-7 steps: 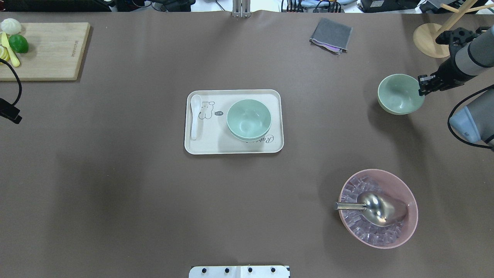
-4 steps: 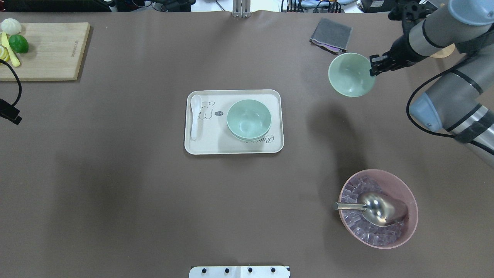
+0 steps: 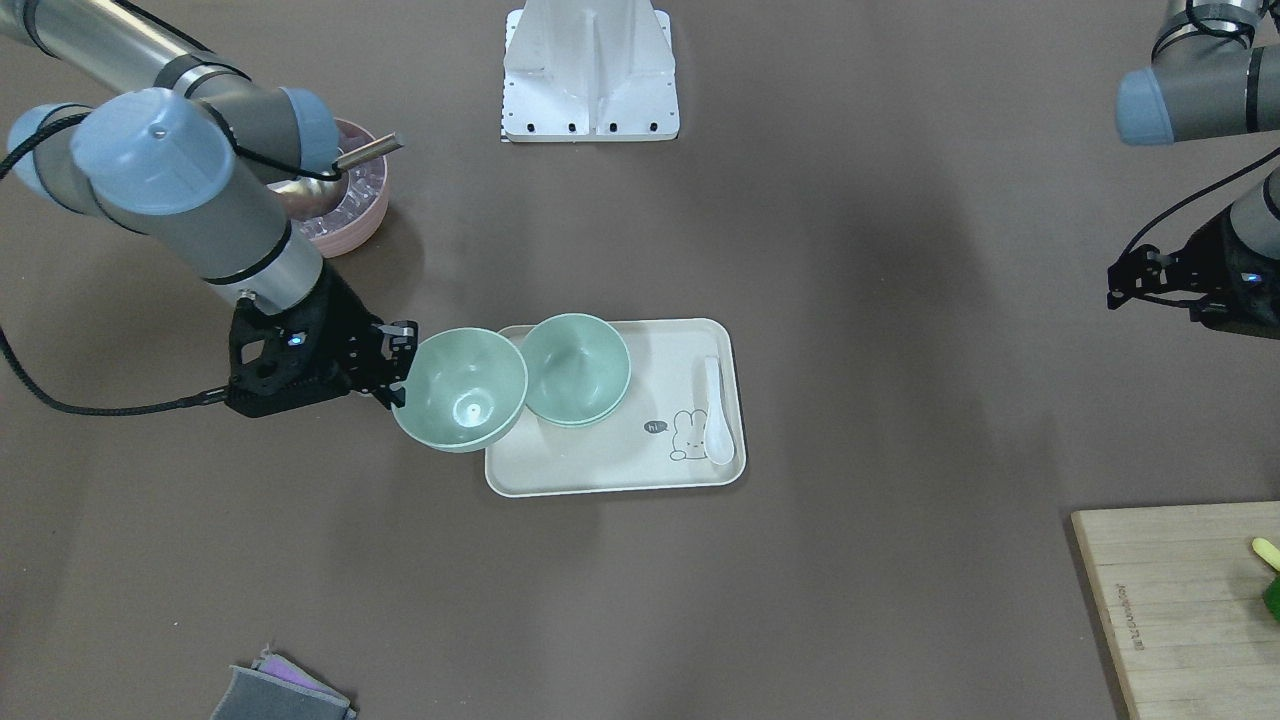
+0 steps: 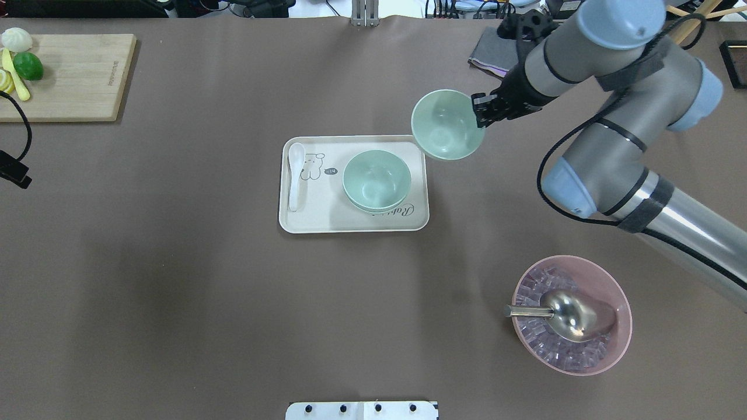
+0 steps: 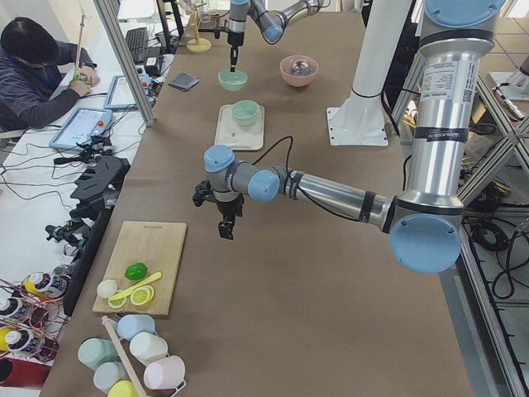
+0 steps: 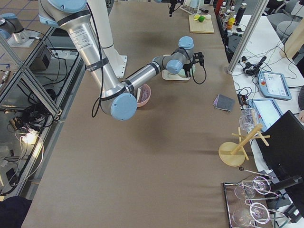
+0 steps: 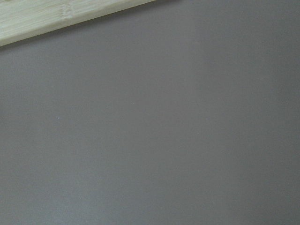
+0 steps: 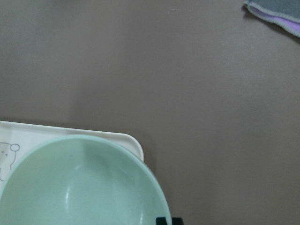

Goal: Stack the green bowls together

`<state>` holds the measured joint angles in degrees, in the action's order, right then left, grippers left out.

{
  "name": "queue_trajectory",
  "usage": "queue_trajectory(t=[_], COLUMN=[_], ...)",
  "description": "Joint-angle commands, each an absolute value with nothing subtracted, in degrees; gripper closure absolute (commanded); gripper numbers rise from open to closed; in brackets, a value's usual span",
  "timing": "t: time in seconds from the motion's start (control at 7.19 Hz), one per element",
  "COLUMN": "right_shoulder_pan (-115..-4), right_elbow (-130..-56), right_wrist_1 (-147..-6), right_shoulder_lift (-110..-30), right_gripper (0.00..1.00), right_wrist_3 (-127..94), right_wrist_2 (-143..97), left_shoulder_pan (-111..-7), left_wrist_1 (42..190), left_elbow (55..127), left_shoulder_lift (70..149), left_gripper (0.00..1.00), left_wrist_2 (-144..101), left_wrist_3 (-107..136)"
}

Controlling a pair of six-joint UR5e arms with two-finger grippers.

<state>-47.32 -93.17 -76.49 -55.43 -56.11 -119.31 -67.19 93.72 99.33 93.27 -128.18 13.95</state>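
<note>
My right gripper [image 4: 480, 111] is shut on the rim of one green bowl [image 4: 444, 124] and holds it in the air over the far right corner of the cream tray [image 4: 315, 220]. Two more green bowls [image 4: 376, 179] sit nested on the tray's right half. In the front-facing view the held bowl [image 3: 460, 400] hangs just beside the nested bowls [image 3: 577, 368]. The right wrist view shows the held bowl [image 8: 79, 187] over the tray's corner [image 8: 129, 139]. My left gripper [image 3: 1125, 283] hovers over bare table near the cutting board; it is open.
A white spoon [image 4: 295, 175] lies on the tray's left side. A pink bowl [image 4: 618, 344] with ice and a metal scoop stands at the near right. A grey cloth [image 3: 280, 695] lies at the far right, a wooden cutting board [image 4: 76, 76] with fruit at the far left.
My right arm has carried the green bowl from the table's right side leftward to the tray's far right corner. The nested bowls and the left arm have not moved.
</note>
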Motion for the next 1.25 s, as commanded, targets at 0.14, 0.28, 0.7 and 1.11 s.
queue_trajectory(t=[0.14,0.28,0.7,1.11], right_shoulder_pan=[-40.71,-39.91,-39.03,-38.94], right_elbow=[-92.55,-91.94,-89.31,-88.25], right_wrist_1=[-84.2,-84.2,-84.2,-84.02], right_shoulder_lift=[-50.01,-49.57,-48.17,-48.08], right_gripper=[1.0,1.0,1.0,1.0], right_wrist_3=[-61.79,-61.79,-61.7,-61.61], right_wrist_2=[-114.52,-114.52,-114.7,-114.96], left_shoulder_pan=[-67.24,-67.24,-67.15,-67.24], left_wrist_1=[93.69,93.69,93.69,93.69], left_elbow=[99.4,99.32,99.49,99.49], left_shoulder_lift=[92.55,92.55,92.55,92.46], left_gripper=[0.01,0.01,0.01,0.01], left_wrist_2=[-128.23,-128.23,-128.23,-128.23], left_wrist_3=[13.97,13.97,13.97,13.97])
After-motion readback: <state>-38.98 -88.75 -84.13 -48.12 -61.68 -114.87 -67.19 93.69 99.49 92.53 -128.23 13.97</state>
